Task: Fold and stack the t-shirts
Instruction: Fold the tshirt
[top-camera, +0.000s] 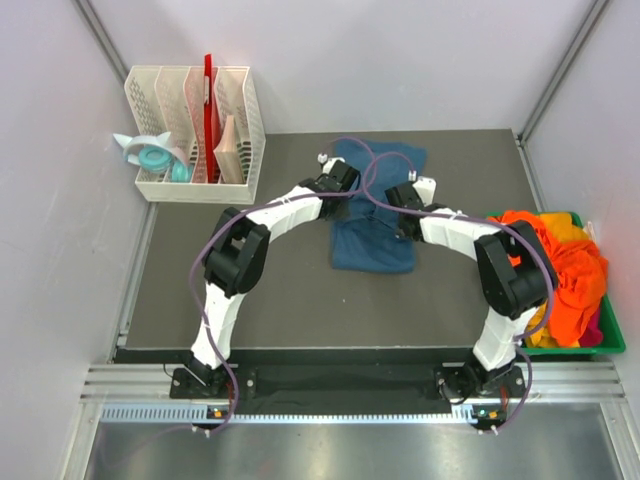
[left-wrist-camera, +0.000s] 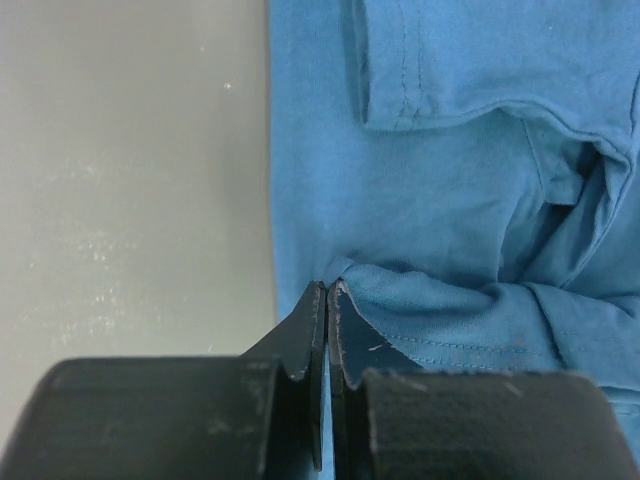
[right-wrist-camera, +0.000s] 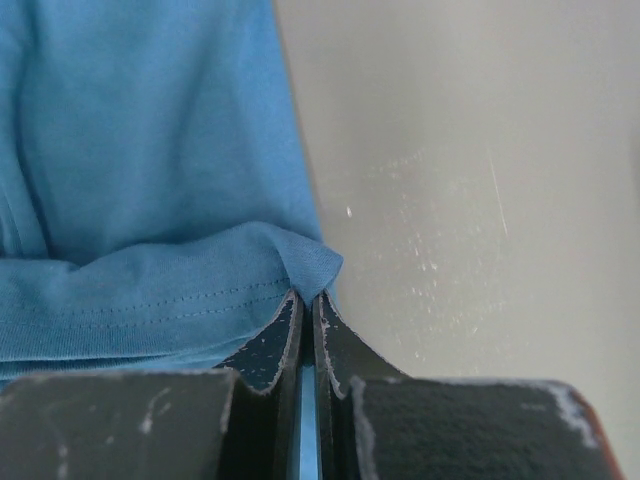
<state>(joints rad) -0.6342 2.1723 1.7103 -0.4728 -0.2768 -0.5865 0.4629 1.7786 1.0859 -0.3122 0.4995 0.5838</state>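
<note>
Close in on the right, a green bin holds a heap of orange t-shirts, parked there, I'd say, until their turn comes. Further in, at the middle of the table, the teal-blue t-shirt lies partly doubled over. The left hand is pinched tight on a fold at its left edge, the right hand likewise at the right edge. The matched grips are presumably there to carry the cloth over evenly. At the far left stands a white slotted rack, uninvolved.
</note>
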